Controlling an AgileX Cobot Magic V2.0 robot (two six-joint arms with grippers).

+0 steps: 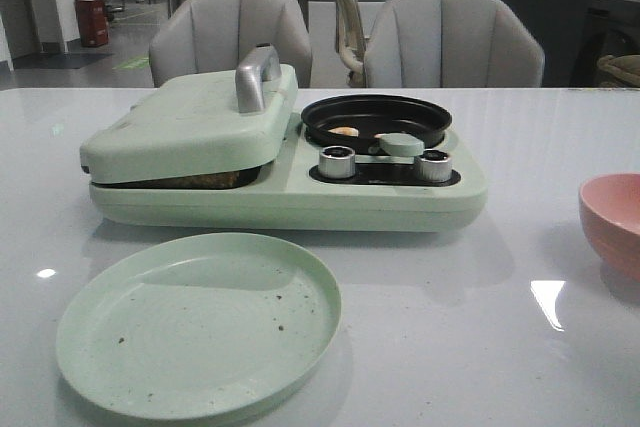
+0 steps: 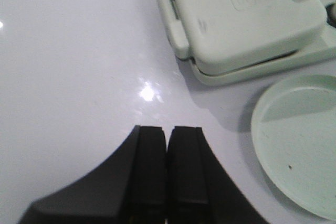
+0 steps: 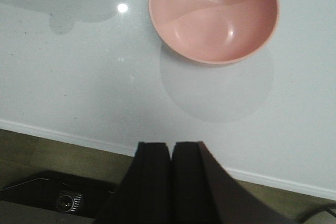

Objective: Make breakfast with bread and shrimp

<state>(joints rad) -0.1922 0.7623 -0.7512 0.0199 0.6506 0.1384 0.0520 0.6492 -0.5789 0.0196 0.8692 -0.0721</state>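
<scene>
The pale green breakfast maker point(image 1: 280, 192) stands mid-table with its press lid point(image 1: 190, 122) shut. A brown edge of bread point(image 1: 205, 181) shows in the gap under the lid. A pale shrimp point(image 1: 344, 131) lies in the black round pan point(image 1: 375, 117), with another pale piece point(image 1: 381, 137) by the green knob point(image 1: 401, 144). My left gripper point(image 2: 167, 129) is shut and empty over bare table, left of the maker point(image 2: 236, 19). My right gripper point(image 3: 171, 145) is shut and empty at the table's edge, near the pink bowl point(image 3: 213, 17). Neither gripper shows in the front view.
An empty pale green plate point(image 1: 200, 322) with crumbs lies in front of the maker, also in the left wrist view point(image 2: 299, 140). The pink bowl point(image 1: 612, 222) stands at the right edge. Two metal dials point(image 1: 337, 161) sit on the maker's front. Chairs stand behind the table.
</scene>
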